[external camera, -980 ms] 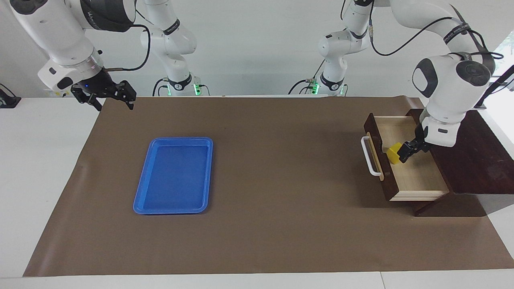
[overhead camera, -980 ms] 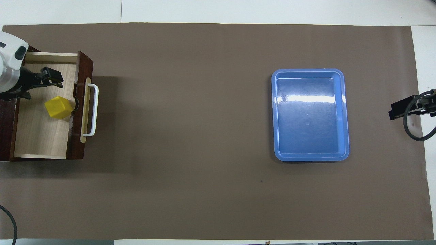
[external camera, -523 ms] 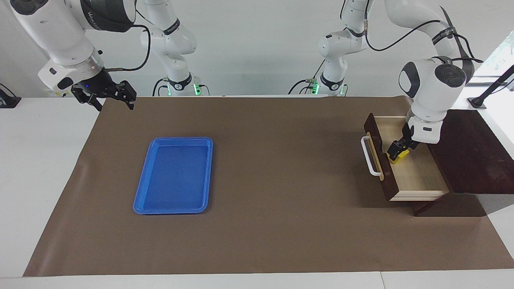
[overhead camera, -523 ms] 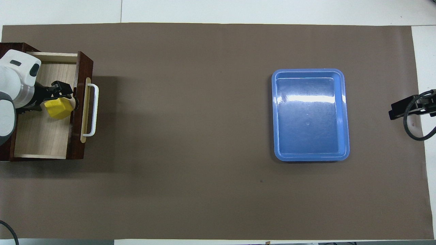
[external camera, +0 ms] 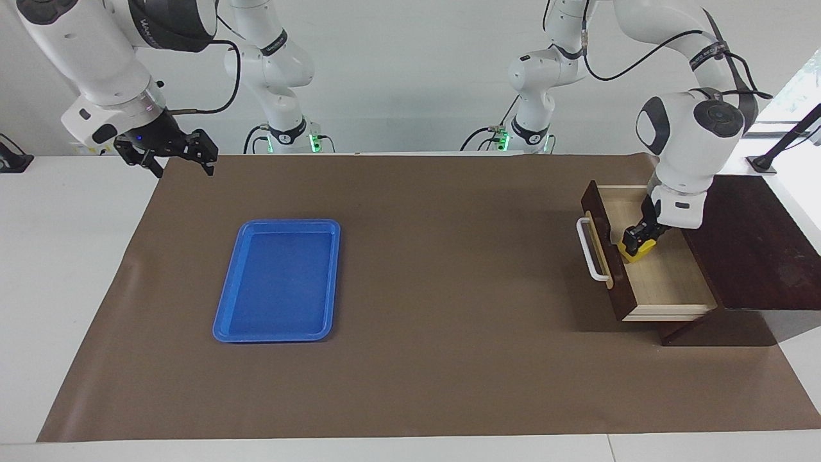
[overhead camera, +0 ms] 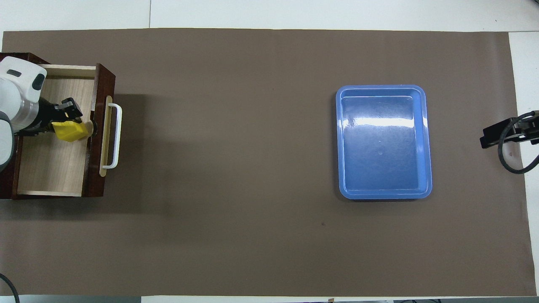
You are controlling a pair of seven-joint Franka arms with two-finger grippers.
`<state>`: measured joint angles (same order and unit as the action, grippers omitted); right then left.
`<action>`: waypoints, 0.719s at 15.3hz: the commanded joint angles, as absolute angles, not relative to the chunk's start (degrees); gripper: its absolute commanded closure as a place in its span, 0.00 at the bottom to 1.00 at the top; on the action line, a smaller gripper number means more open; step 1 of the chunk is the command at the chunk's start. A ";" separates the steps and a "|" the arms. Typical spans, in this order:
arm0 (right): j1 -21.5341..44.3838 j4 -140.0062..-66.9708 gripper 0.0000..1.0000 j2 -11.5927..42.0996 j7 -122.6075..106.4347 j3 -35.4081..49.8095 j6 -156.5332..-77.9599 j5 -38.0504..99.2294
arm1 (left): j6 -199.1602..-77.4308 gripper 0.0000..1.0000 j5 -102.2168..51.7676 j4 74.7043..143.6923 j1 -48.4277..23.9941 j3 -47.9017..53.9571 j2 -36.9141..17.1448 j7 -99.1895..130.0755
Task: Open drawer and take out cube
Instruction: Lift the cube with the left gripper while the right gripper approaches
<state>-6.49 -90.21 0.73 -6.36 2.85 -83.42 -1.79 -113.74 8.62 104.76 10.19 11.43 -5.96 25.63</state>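
Facing view shows me the drawer pulled out at the left arm's end of the desk, and my left hand is down inside it, clamped on the yellow cube just beside the drawer's front panel. My right hand waits with its fingers apart over the middle of the desk's edge at the right arm's end, well apart from the blue tray

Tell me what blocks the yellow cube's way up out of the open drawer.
Nothing visible does. The left gripper is shut on the cube inside the open drawer, close to its front panel. Only the arm itself is above it. The right gripper waits, open, over the middle of the table's side edge.
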 commanded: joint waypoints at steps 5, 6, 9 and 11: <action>-7.21 -91.49 0.00 0.35 -6.24 3.60 -84.02 -1.76 | -98.17 1.00 2.91 90.09 -1.30 11.51 -8.18 54.57; -7.21 -92.02 0.00 0.09 -5.98 3.60 -84.20 -1.67 | -98.87 1.00 2.64 90.09 -3.84 11.51 -8.17 61.80; -7.12 -94.64 0.00 -0.96 -2.13 3.60 -85.51 0.25 | -99.23 1.00 2.55 90.09 -11.40 11.60 -8.00 77.21; -7.03 -97.89 0.00 -2.19 3.22 3.60 -87.18 3.06 | -101.59 1.00 -0.07 90.35 -14.75 11.60 -8.00 86.52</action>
